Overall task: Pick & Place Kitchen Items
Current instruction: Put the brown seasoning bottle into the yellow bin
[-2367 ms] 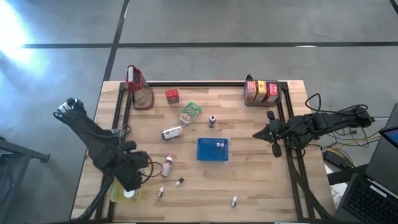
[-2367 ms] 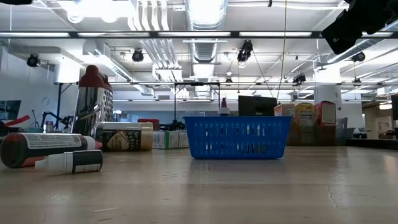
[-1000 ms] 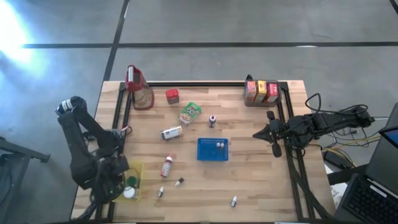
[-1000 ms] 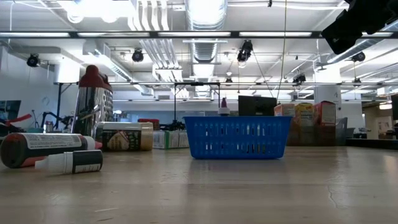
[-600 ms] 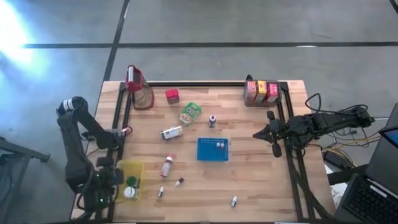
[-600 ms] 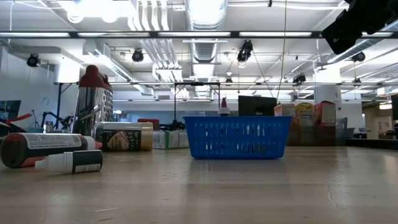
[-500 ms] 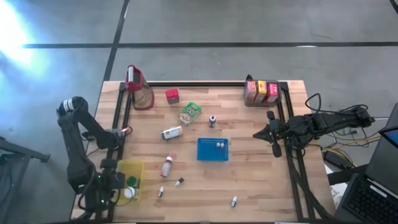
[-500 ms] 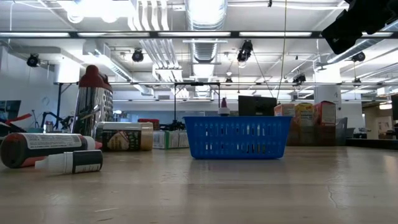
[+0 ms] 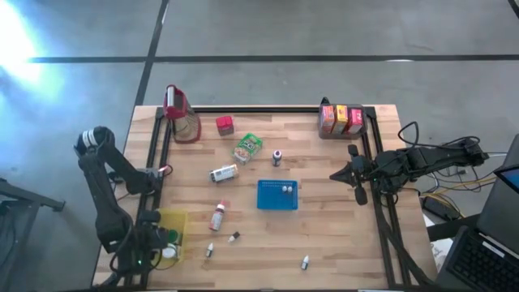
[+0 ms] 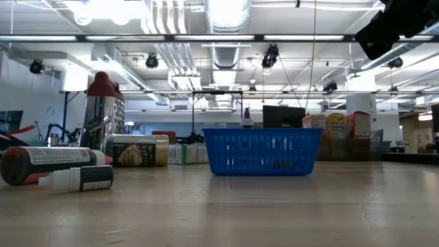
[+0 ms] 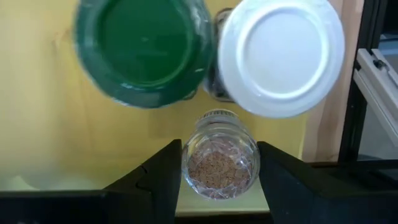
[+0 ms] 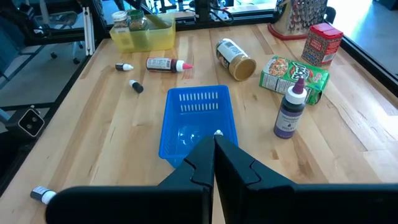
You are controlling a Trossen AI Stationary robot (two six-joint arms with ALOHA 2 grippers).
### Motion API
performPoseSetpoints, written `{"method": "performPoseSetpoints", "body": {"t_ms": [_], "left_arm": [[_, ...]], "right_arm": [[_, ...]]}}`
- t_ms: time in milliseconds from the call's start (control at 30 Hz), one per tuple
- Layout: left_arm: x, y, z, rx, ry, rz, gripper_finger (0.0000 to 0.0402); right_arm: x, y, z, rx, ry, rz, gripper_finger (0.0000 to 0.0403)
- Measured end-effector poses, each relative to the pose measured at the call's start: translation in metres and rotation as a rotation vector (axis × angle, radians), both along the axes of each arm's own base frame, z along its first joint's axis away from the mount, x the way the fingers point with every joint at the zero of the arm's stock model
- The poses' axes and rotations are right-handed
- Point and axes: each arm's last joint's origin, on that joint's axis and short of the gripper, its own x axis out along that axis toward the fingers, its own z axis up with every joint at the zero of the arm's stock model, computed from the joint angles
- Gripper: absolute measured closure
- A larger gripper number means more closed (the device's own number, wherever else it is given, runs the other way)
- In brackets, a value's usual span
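Note:
My left gripper hangs at the table's near left corner, over a yellow tray. It is shut on a small clear glass jar of brown grains. Just beyond the jar, a green lid and a white lid lie in the tray. Loose kitchen items lie mid-table: a red-capped bottle, a tin on its side, a green packet and a red carton. My right gripper waits shut above the table's right side, its fingers pointing at the blue tray. My left gripper pinches the jar's two opposite sides between its two fingers, which come from above and point steeply down. The jar lies along the fingers, one round end toward the wrist camera. It hangs over the yellow tray; whether it touches the tray I cannot tell.
The blue tray stands mid-table with tiny bottles in it. A purple bottle stands behind it. Tiny white-capped bottles lie near the front edge. A red-topped grater stands far left and cartons far right. Black rails run along both sides.
My left gripper has sunk toward the yellow tray at the near left corner, keeping the jar, and has rolled about its own pointing line. Its finger gap is the same as before. The right arm and the items on the table have kept still.

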Motion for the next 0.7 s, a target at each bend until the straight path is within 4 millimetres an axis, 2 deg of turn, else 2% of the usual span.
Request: {"method": "performPoseSetpoints", "body": {"t_ms": [333, 700], "left_arm": [[0.002, -0.005, -0.023, 0.035, 0.012, -0.002, 0.0209], [0.004, -0.008, -0.027, 0.035, -0.01, 0.012, 0.0193]], "right_arm": [[0.0, 0.0, 0.0, 0.0, 0.0, 0.0, 0.0394], [0.0, 0.0, 0.0, 0.0, 0.0, 0.001, 0.0394]]}}
